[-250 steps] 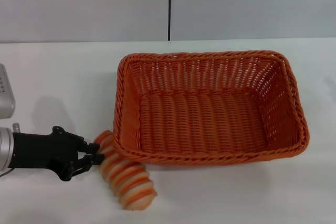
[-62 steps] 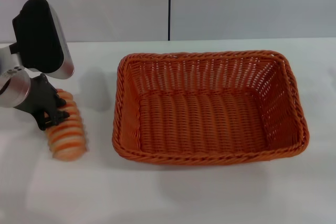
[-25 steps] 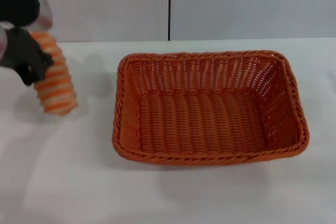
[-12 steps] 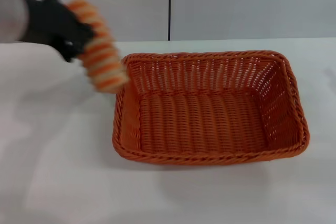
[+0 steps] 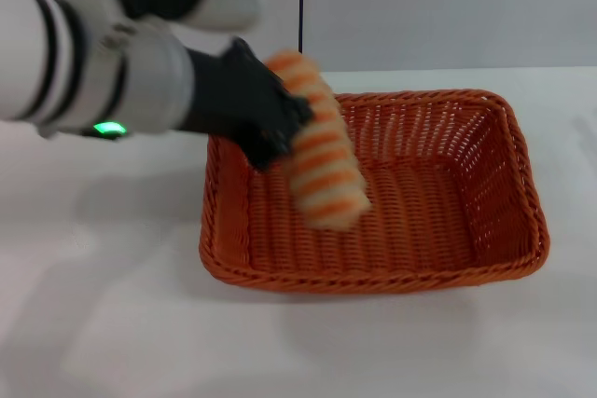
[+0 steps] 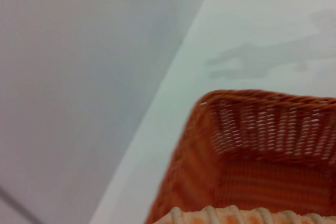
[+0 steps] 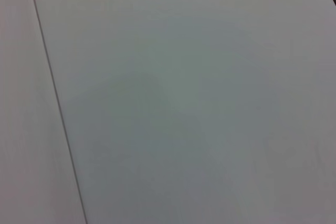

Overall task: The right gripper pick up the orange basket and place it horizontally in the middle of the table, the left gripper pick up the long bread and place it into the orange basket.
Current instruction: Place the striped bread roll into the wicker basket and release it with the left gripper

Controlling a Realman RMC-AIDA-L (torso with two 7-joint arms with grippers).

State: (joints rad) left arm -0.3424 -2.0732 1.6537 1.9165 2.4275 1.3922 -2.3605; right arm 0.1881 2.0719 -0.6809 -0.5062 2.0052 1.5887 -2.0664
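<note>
The orange basket (image 5: 518,184) lies lengthwise on the white table (image 5: 112,323), around the middle. My left gripper (image 5: 284,132) hovers over the basket's left half, shut on the upper end of the long bread (image 5: 326,170). The striped loaf hangs tilted in the air above the basket's floor, clear of the weave. In the left wrist view a basket corner (image 6: 247,129) shows from above, with the bread's ridged edge (image 6: 236,217) just below the camera. The right gripper is out of view; its wrist view holds only a grey panel.
A grey wall with a dark vertical seam (image 5: 300,6) runs behind the table. The left arm's white and black forearm (image 5: 93,62) stretches in from the left above the table. Bare tabletop lies in front of and left of the basket.
The left gripper has lifted the bread from the table's left side and swung it right, from beside the basket's left side to above the basket's inside. The basket has not moved.
</note>
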